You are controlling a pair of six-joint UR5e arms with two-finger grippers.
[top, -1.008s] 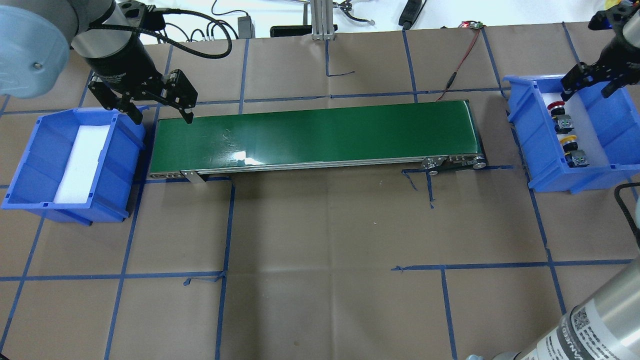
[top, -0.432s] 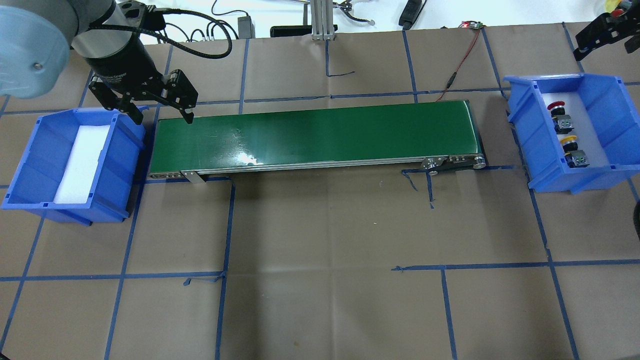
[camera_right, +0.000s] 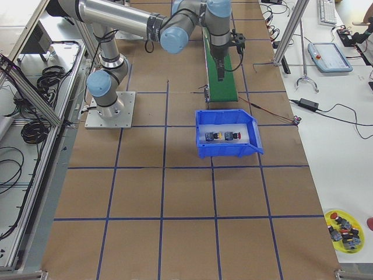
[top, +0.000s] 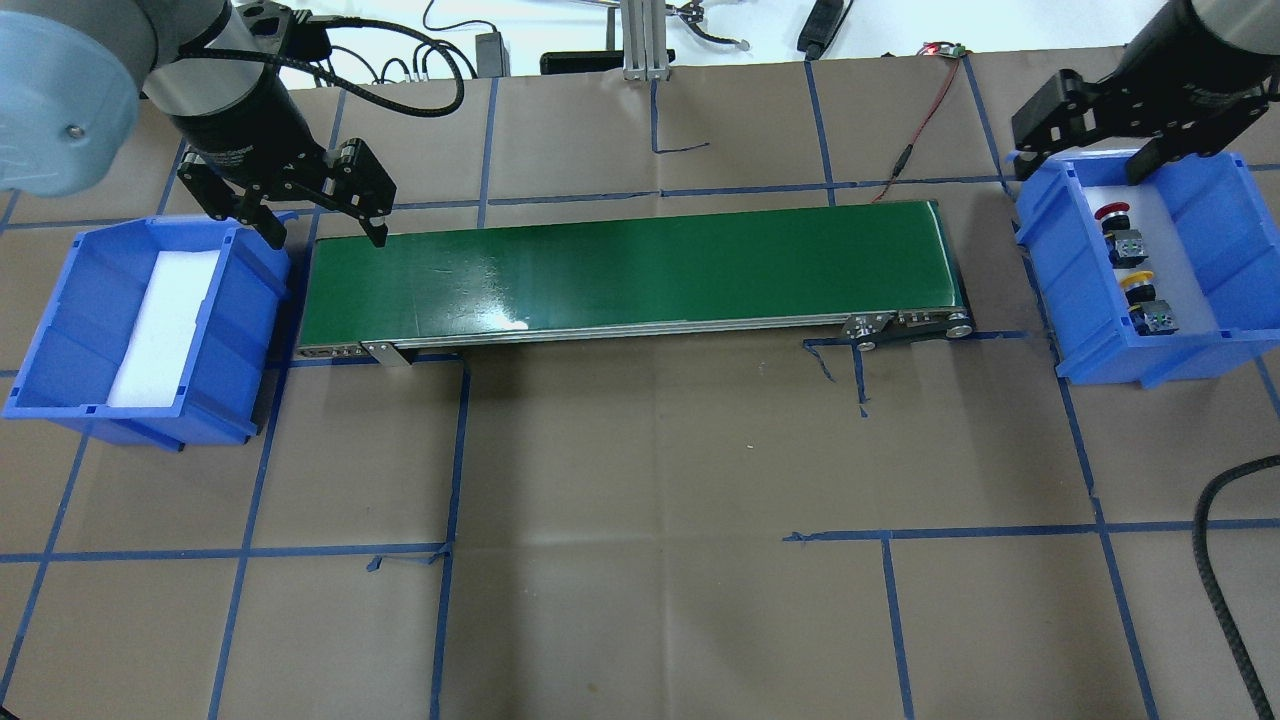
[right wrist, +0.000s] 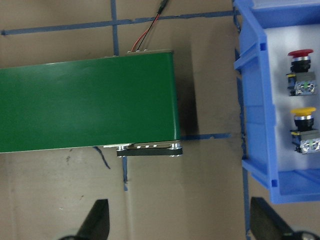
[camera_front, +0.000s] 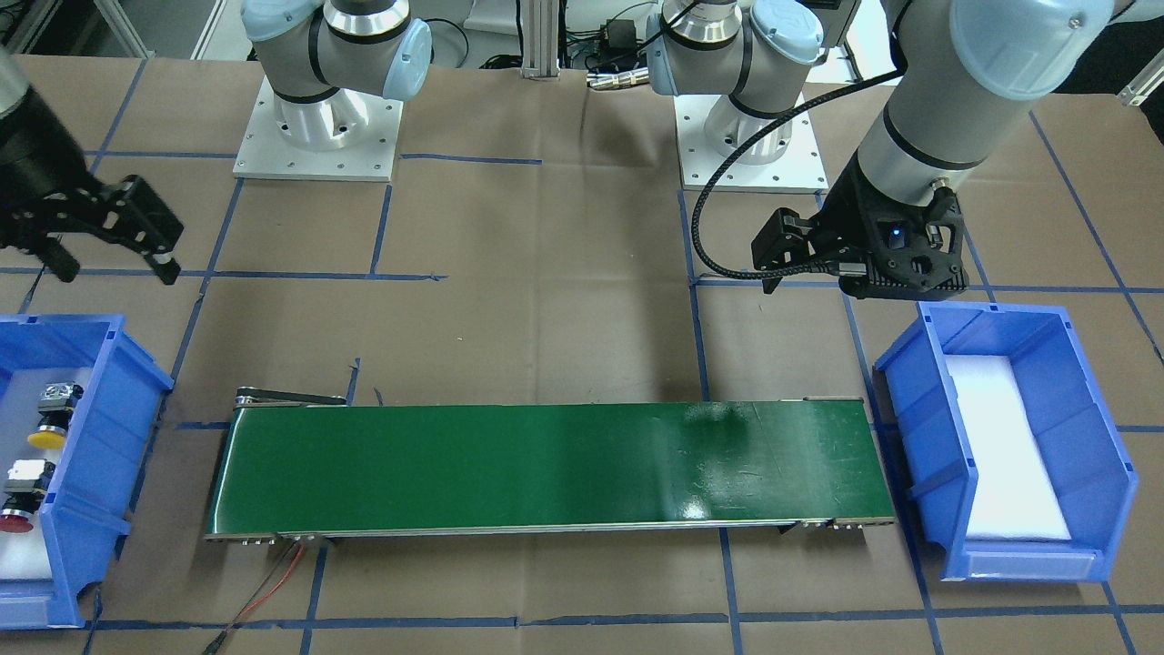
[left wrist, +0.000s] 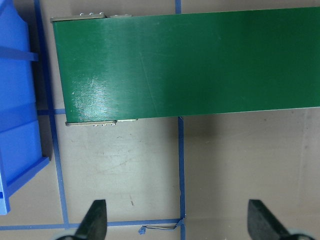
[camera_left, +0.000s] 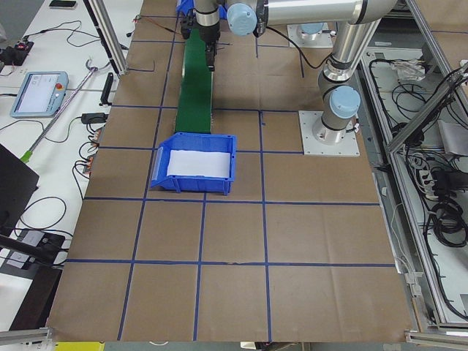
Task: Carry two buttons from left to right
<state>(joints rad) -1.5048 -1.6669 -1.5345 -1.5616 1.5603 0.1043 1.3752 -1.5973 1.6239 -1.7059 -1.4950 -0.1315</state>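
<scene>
The red button [top: 1112, 212] and the yellow button [top: 1137, 280] lie on white foam in the right blue bin [top: 1070, 300]. In the right wrist view, red [right wrist: 300, 53] is above yellow [right wrist: 303, 111]. In the front view they are at the far left, yellow [camera_front: 45, 437] and red [camera_front: 16, 520]. My right gripper [top: 1085, 155] is open and empty, high over the table by the belt's right end, left of the bin. My left gripper [top: 325, 235] is open and empty, high over the table on the near side of the belt's left part.
A green conveyor belt [top: 630, 265] runs between the bins. The left blue bin [top: 235, 330] holds only a white foam pad. A red-black cable [top: 920, 130] runs from the belt's far right end. Blue tape lines cross the brown table.
My right gripper has moved left, from over the right bin to high over the table near the belt's right end. The left gripper and the buttons have not moved.
</scene>
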